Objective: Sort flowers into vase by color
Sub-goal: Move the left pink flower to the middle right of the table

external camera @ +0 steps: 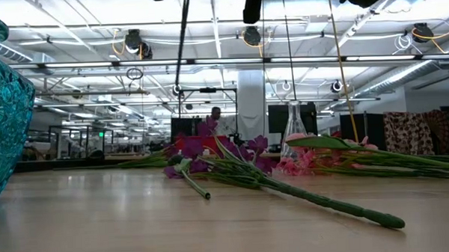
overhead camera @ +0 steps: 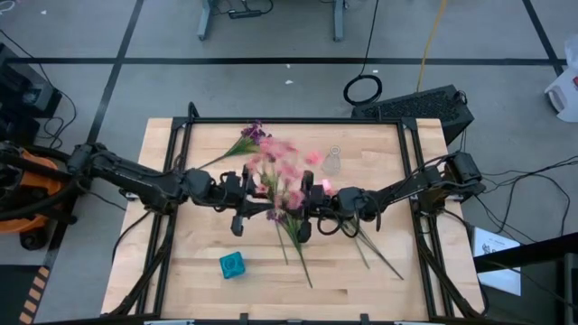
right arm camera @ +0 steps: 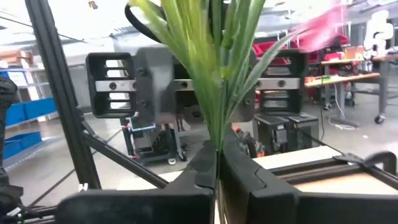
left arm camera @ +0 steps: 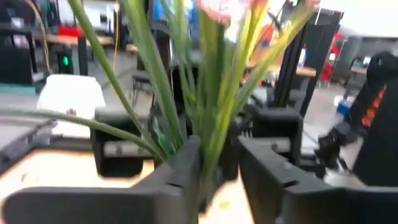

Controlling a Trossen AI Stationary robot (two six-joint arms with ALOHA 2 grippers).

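A spray of pink flowers (overhead camera: 280, 170) on green stems stands between my two grippers over the middle of the table, blossoms up. My right gripper (overhead camera: 312, 200) is shut on its stems. My left gripper (overhead camera: 251, 194) is open, a finger on either side of the same stems (left arm camera: 208, 143). Purple flowers (overhead camera: 253, 135) lie flat on the table at the far side, and more pink ones (external camera: 301, 164) lie near the clear glass vase (overhead camera: 332, 161). A teal vase (overhead camera: 232, 264) stands near the front edge. My left gripper has the stem bundle (left arm camera: 210, 163) in the gap between its open fingers; whether a finger touches it, I cannot tell. My right gripper pinches the bundle of green stems (right arm camera: 216, 140) between its two fingers, coming level from the table's right and lying across the stems. The stems rise upright above the fingers; their lower end is hidden by the gripper.
Loose green stems (overhead camera: 375, 253) lie on the wood near the front, right of centre, and one long stem (external camera: 324, 201) runs toward the near edge. Black frame rails (overhead camera: 411, 153) border the table's sides. Bare wood shows at the front left.
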